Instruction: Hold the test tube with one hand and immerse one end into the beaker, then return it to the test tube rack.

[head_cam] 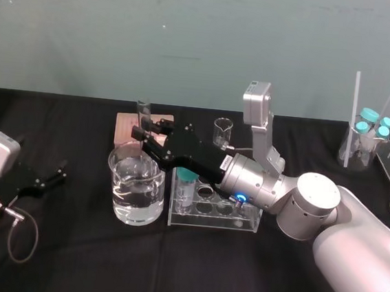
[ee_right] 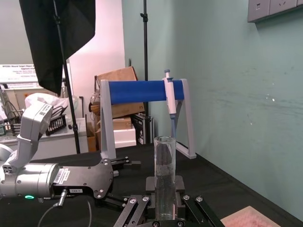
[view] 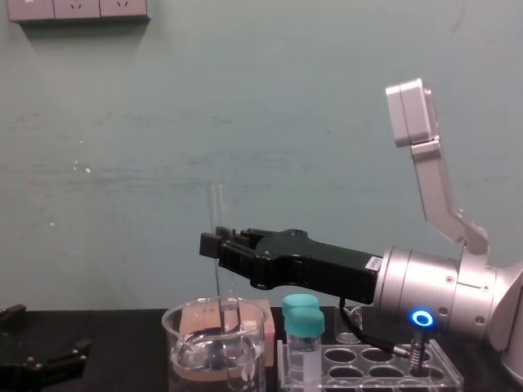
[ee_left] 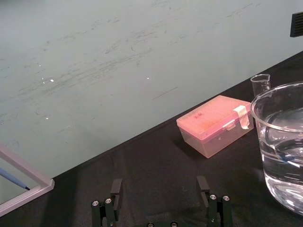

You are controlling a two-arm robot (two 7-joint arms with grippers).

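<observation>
Chest view: right gripper (view: pixel 214 245) grips test tube (view: pixel 217 208), lower end apparently immersed in beaker (view: pixel 181 355); return to test tube rack (view: pixel 441 371) pending; left gripper (head_cam: pixel 59 176) parked, fingers apart.

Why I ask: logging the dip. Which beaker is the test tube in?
The large beaker, holding water: the right gripper holds the test tube upright, lower end inside it. The tiny beaker stands farther back. Left gripper parked, open.
</observation>
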